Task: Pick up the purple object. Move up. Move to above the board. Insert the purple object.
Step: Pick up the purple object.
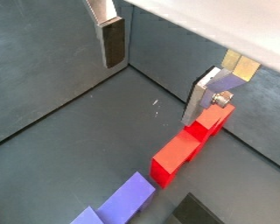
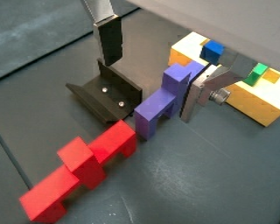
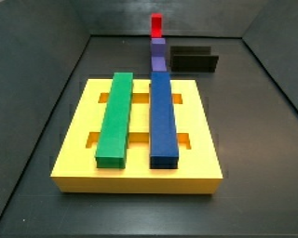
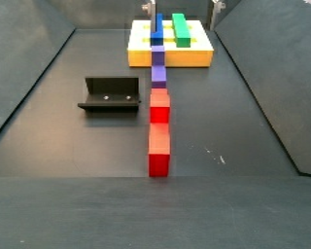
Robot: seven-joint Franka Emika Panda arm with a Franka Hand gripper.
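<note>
Gripper [image 2: 154, 59] open beside one purple object [image 2: 161, 98], near one board [image 4: 171, 44].

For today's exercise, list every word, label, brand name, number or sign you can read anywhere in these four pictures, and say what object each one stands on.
There is no readable text in any view.
The board, the purple object, the red piece and the fixture all have plain faces.
The gripper, open beside the purple object, carries no lettering either.
The light specks on the floor are scuffs, not characters.
</note>
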